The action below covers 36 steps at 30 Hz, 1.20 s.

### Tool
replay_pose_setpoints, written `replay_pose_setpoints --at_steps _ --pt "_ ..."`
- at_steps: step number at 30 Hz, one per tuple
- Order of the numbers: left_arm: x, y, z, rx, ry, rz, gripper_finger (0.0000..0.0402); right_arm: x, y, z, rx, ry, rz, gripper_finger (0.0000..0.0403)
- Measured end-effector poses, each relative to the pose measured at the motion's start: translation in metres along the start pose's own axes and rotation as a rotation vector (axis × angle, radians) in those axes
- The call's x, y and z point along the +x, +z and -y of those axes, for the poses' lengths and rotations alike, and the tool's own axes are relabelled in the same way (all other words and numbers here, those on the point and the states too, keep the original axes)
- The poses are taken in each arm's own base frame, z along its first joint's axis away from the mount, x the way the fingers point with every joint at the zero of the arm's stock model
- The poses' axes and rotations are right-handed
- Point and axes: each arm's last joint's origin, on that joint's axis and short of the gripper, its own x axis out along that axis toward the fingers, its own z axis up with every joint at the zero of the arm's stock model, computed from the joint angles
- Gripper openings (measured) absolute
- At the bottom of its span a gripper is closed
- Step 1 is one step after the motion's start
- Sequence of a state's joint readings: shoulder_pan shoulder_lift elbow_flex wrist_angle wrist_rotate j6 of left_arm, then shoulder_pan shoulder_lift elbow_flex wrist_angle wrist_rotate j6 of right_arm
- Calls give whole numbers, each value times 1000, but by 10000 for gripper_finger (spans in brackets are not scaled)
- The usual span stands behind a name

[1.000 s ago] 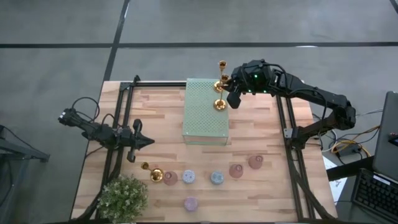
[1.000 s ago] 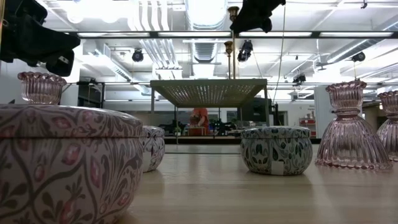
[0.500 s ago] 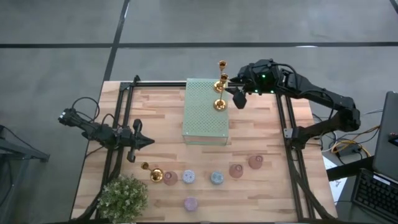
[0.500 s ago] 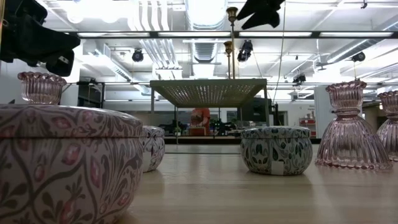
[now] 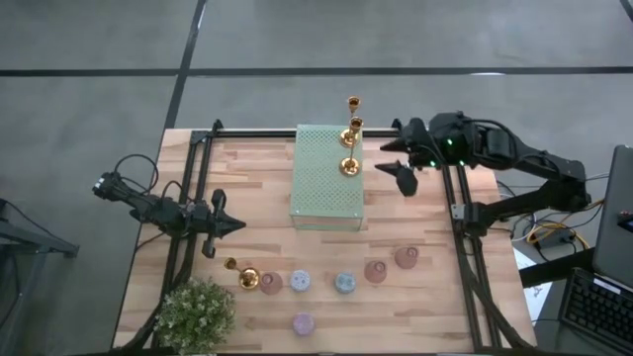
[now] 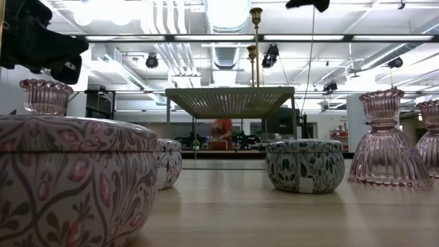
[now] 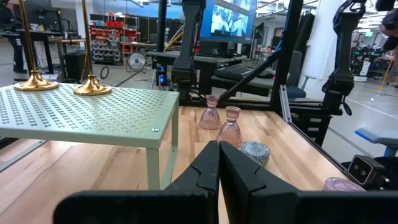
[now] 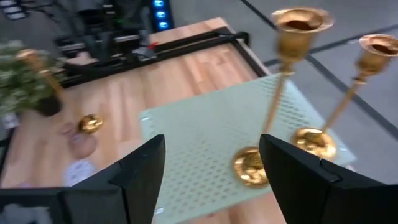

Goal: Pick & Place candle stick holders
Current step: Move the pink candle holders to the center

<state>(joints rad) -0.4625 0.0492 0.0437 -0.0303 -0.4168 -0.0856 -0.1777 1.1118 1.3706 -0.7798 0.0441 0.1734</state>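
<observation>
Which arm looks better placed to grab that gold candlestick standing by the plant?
The left: its gripper hovers near the upright gold candlestick, while the right gripper sits by the green block.

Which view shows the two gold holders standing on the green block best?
The right wrist view: both gold holders appear close, bases on the green block. The high view shows them small from above, the left wrist view only their bases and lower stems, the low view thin stems.
</observation>
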Motion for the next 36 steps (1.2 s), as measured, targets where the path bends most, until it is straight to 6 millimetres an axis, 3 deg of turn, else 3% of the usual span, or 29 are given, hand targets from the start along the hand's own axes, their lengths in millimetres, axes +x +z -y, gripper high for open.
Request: replay_pose_setpoints --at_steps 7,14,26,36 --pt "0 0 0 0 0 0 12 -7 -15 -28 -27 128 -20 242" --pt "0 0 0 0 0 0 12 -1 -32 -58 -54 239 -79 242" --pt "0 0 0 0 0 0 12 34 -60 -125 -157 458 -49 238" --pt "0 0 0 0 0 1 12 67 -87 -159 -214 514 -82 239"
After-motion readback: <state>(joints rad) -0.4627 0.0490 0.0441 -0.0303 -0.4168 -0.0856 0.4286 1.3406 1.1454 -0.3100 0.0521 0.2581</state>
